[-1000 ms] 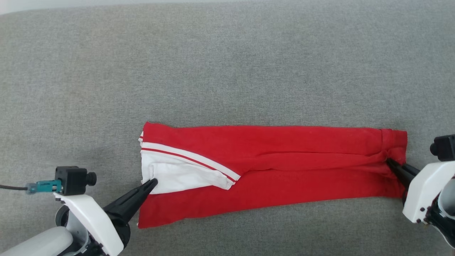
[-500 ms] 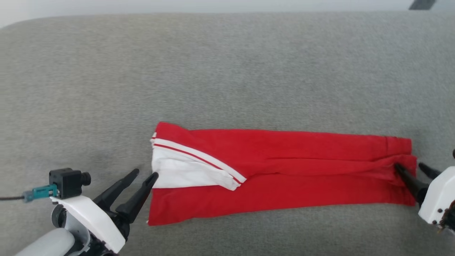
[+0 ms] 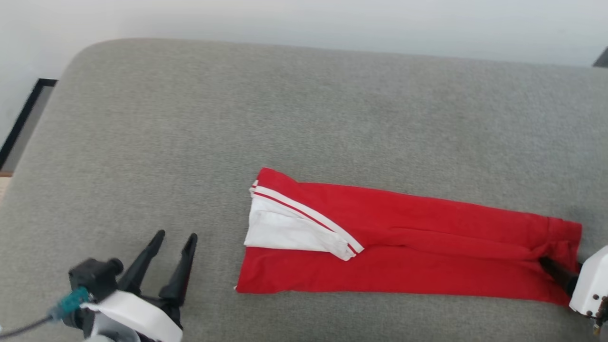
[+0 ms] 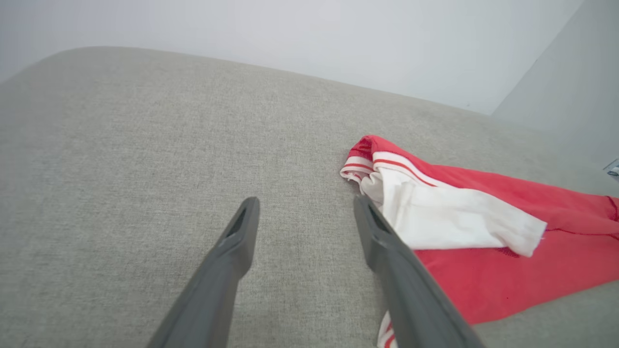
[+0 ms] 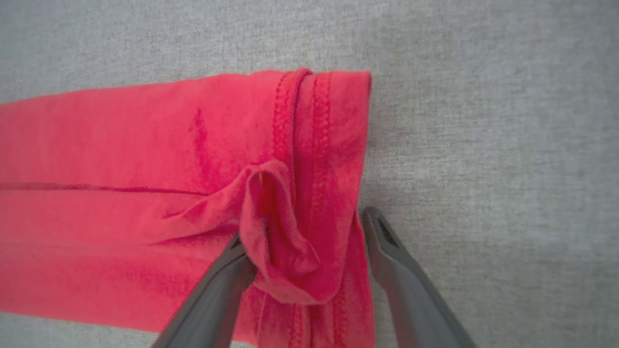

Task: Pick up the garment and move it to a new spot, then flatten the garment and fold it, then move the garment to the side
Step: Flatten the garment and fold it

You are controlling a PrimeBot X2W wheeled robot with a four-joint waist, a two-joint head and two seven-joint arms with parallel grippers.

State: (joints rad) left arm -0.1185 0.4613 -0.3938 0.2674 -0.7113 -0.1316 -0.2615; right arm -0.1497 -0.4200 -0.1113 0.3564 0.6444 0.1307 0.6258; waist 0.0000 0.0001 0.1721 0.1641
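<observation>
— On the grey cushion [image 3: 304,118], where's the garment [image 3: 427,256]?
— Right of centre, folded into a long strip, white sleeve on top. Left tool [image 3: 176,234] open, just off the sleeve end; right tool [image 5: 305,229] open too — hem bunch loose between jaws, likely staged for the next fold.

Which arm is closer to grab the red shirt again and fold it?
Probably right: the right claw is open around a bunched fold at the T-shirt's hem end, ready to close. The left claw, also open, is over bare grey cushion, apart from the sleeve end.
</observation>
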